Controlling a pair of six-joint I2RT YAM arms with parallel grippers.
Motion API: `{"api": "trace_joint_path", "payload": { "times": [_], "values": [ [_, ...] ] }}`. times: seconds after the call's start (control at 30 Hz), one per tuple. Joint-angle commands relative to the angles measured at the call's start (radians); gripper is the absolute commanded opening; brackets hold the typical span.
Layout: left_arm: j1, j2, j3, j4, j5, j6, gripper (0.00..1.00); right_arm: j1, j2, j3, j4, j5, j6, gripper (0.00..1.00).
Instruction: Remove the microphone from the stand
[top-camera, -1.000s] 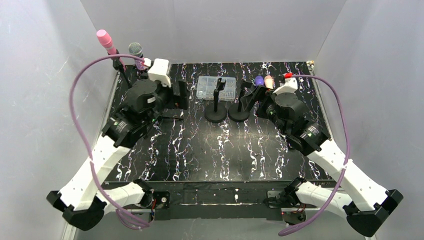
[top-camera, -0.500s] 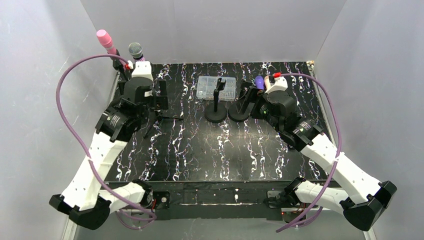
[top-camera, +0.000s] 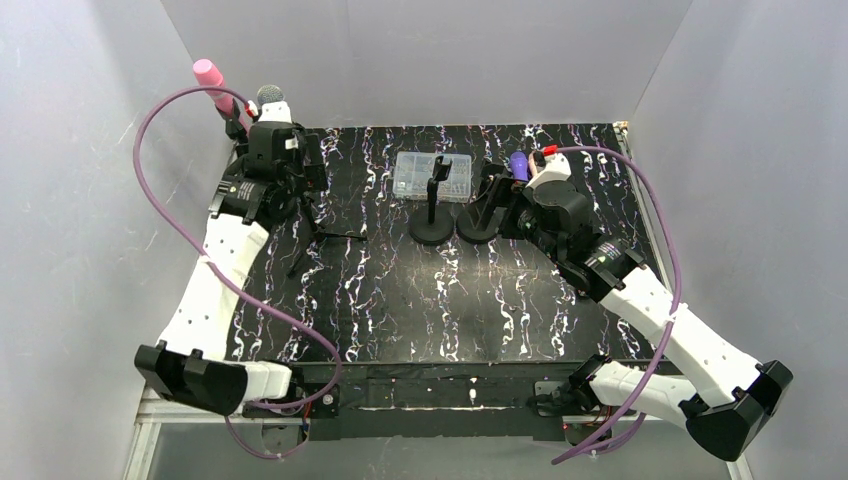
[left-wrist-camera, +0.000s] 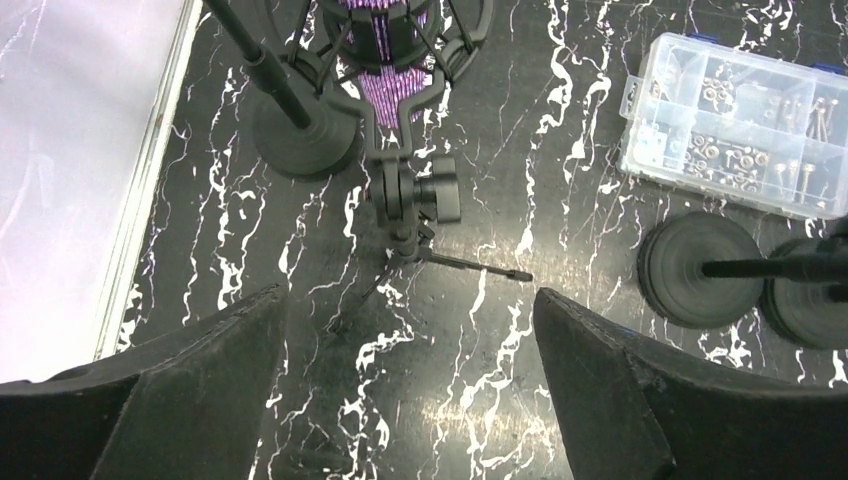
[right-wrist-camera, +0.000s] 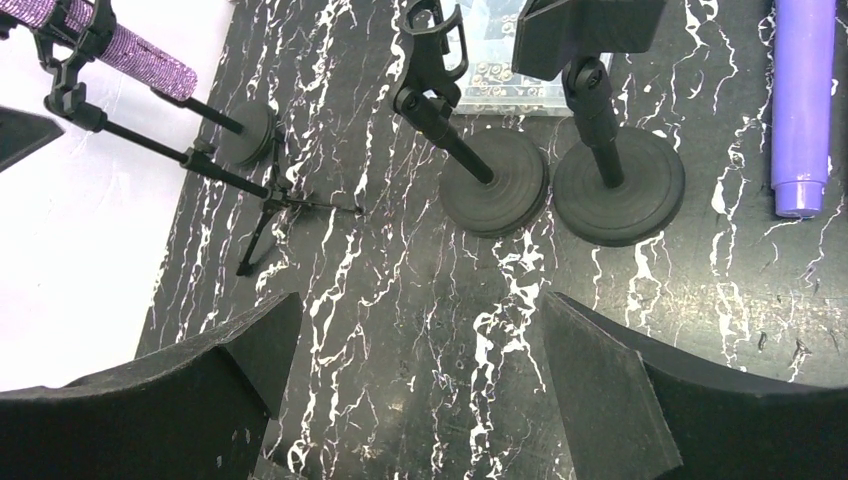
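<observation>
Two arms (top-camera: 215, 290) stretch to the far edge of the marbled worktop (top-camera: 400, 300). The left end effector (left-wrist-camera: 408, 292), wide, hangs near the microphone (left-wrist-camera: 385, 35) in its stand (left-wrist-camera: 405, 200) at the far-left corner; the right end effector (right-wrist-camera: 420, 300) is wide too.

Purple microphone (left-wrist-camera: 385, 50) head beyond top edge

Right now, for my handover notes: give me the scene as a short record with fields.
target: glitter microphone, seated in the tripod stand mount
left gripper: open, near that mount, holding nothing
right gripper: open, holding nothing
spare: two empty stands, round bases
loose: purple microphone lying flat
also: pink microphone, far-left corner; clear parts box
</observation>
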Motion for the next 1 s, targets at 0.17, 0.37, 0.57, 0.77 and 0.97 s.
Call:
{"api": "trace_joint_path", "payload": {
  "times": [0.17, 0.37, 0.57, 0.77, 0.97],
  "values": [
    [0.058, 0.084, 0.023, 0.131, 0.01, 0.011, 0.82, 0.005, -0.007, -0.022, 0.072, -0.047, -0.004, 0.98],
    [0.063, 0.131, 0.023, 0.166, -0.009, 0.023, 0.73, 0.005, -0.013, -0.031, 0.078, -0.052, 0.0, 0.98],
    [0.067, 0.155, 0.022, 0.182, -0.019, 0.03, 0.64, 0.004, -0.017, -0.035, 0.078, -0.05, -0.002, 0.98],
    [0.067, 0.166, 0.021, 0.181, -0.041, 0.043, 0.56, 0.005, -0.019, -0.038, 0.079, -0.051, -0.002, 0.98],
    [0.067, 0.167, 0.015, 0.18, -0.063, 0.057, 0.43, 0.005, -0.025, -0.043, 0.077, -0.052, -0.002, 0.98]
  ]
}}
